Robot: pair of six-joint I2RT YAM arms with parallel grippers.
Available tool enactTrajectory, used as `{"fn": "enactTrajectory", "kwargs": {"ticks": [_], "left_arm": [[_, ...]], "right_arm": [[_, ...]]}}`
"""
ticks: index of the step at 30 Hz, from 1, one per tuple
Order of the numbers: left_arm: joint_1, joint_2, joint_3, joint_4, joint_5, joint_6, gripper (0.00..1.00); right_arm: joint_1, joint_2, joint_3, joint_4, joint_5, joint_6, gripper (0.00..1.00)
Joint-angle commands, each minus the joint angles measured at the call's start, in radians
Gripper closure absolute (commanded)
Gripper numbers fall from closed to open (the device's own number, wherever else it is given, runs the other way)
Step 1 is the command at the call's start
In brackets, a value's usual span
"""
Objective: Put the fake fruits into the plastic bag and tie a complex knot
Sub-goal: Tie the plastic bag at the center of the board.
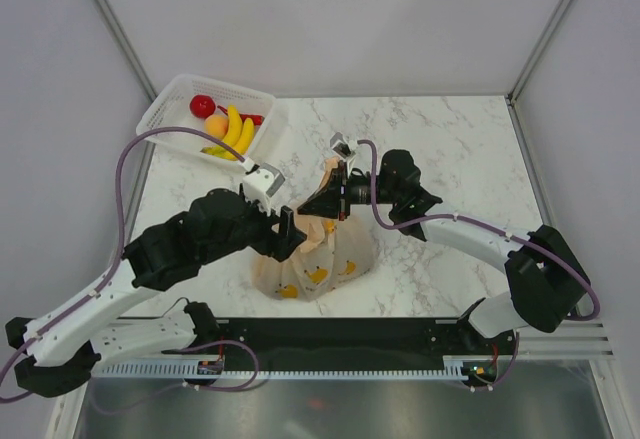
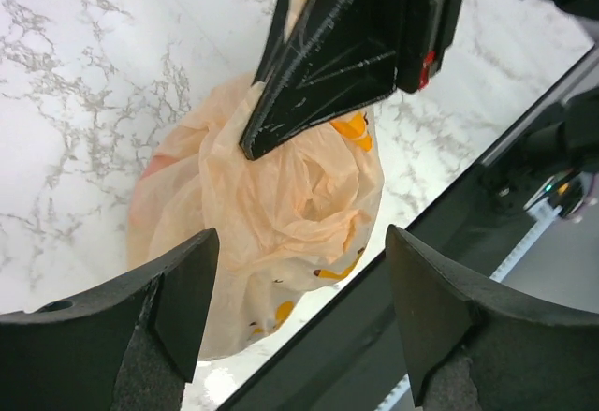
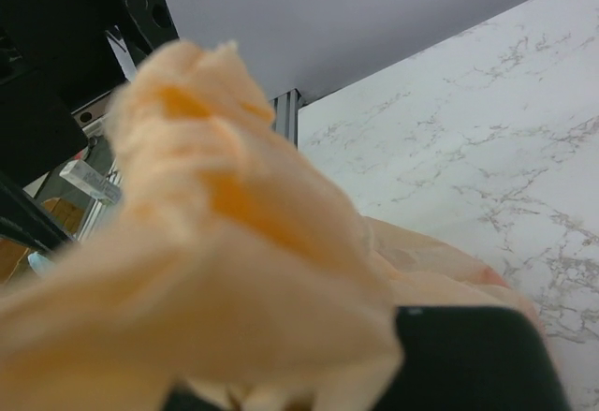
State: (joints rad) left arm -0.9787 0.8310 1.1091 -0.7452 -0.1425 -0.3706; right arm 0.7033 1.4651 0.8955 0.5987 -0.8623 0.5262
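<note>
The peach plastic bag (image 1: 318, 259) with yellow fruit prints lies bulging on the marble table, near the front edge. My right gripper (image 1: 333, 202) is shut on its gathered top and holds the bunched handle strips (image 1: 330, 169) upward. In the right wrist view the bunched plastic (image 3: 234, 242) fills the lower left and middle, blurred, beside one black finger (image 3: 468, 355). My left gripper (image 1: 290, 232) is open and empty at the bag's left side. In the left wrist view its fingers (image 2: 178, 308) straddle the bag (image 2: 271, 214) without touching it. I cannot tell what is inside the bag, and no finished knot shows.
A white lattice basket (image 1: 175, 94) at the back left holds a red apple (image 1: 202, 106), a peach (image 1: 216, 125), yellow bananas (image 1: 236, 131) and a red chili (image 1: 254, 118). The black base rail (image 1: 340, 334) runs just in front of the bag.
</note>
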Motion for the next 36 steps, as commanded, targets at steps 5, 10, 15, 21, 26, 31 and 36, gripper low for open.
{"fn": "enactTrajectory", "kwargs": {"ticks": [5,10,15,21,26,31,36], "left_arm": [[-0.129,-0.069,-0.038,0.113,0.073,0.551,0.17],[-0.183,-0.107,-0.086,0.179,0.05,0.72,0.14],[-0.244,-0.052,-0.112,0.205,-0.033,0.918,0.06],[-0.359,0.002,-0.12,0.198,-0.133,1.036,0.09],[-0.42,0.011,-0.152,0.201,-0.201,1.095,0.12],[-0.423,0.033,-0.172,0.205,-0.256,1.144,0.2],[-0.423,0.077,-0.187,0.214,-0.264,1.173,0.24]], "right_arm": [[-0.002,-0.009,0.006,0.098,-0.021,0.061,1.0],[-0.01,-0.023,-0.001,0.102,-0.026,0.069,1.0],[-0.011,-0.031,-0.007,0.113,-0.035,0.081,1.0],[-0.015,-0.037,-0.012,0.113,-0.035,0.083,1.0],[-0.014,-0.038,-0.018,0.118,-0.04,0.087,1.0],[-0.016,-0.046,-0.021,0.125,-0.043,0.092,1.0],[-0.016,-0.048,-0.024,0.141,-0.043,0.109,1.0]]}}
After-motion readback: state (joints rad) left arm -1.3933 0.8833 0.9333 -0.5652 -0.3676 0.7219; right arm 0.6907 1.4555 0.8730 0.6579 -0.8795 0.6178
